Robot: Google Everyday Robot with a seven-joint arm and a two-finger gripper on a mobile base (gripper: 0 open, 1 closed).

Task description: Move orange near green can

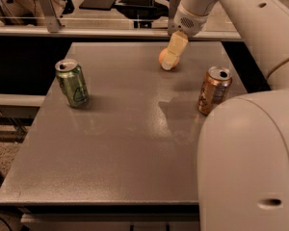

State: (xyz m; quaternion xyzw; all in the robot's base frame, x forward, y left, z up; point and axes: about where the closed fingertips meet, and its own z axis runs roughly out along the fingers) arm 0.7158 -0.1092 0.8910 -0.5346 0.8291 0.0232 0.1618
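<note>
At the near right, the robot's white body is filling the corner, and the grey table is stretching away from it. Farther back on the left, the green can is standing upright close to the table's left edge. Across on the right, a copper can is standing upright too. Toward the far edge, right of centre, the orange is sitting on the tabletop, well apart from the green can. The gripper is reaching down over the orange's right side. Whether it is clasping the fruit or open, I cannot tell. By my judgement the task is only starting, with the whole leftward carry to the green can waiting to be done.
</note>
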